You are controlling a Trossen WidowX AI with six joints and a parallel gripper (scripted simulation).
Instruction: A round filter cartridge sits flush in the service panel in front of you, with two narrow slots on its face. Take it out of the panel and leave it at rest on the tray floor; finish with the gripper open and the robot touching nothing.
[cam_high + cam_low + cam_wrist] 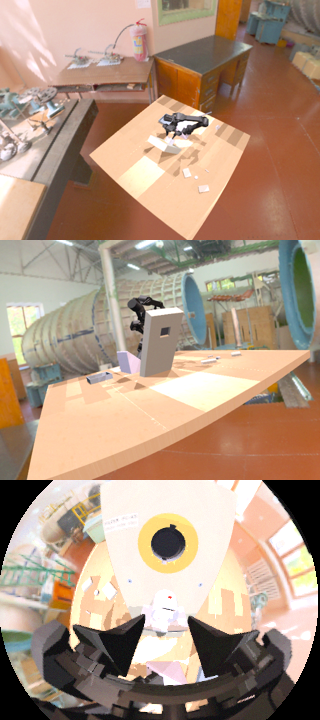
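Observation:
The pale service panel (158, 143) (160, 351) (125, 555) stands tilted on the table. In the wrist view a yellow ring (145, 543) surrounds a dark round area with small notches at top and bottom; it looks like an open bore, but I cannot be sure. A white rounded piece (162, 612) with a red mark sits by a pale block below it; I cannot tell whether this is the cartridge. My gripper (170, 136) (167, 618) is open before the panel, with nothing visibly gripped; its tips are hidden in the exterior view. The blue-grey tray (162, 120) (100, 379) shows nothing inside its visible part.
A pale lilac wedge (184, 135) (124, 362) stands near the arm, between tray and panel in the exterior view. Flat white blocks (186, 172) (203, 188) and small pieces lie on the far side of the panel from the tray. A small pale cube (217, 127) lies beyond the arm.

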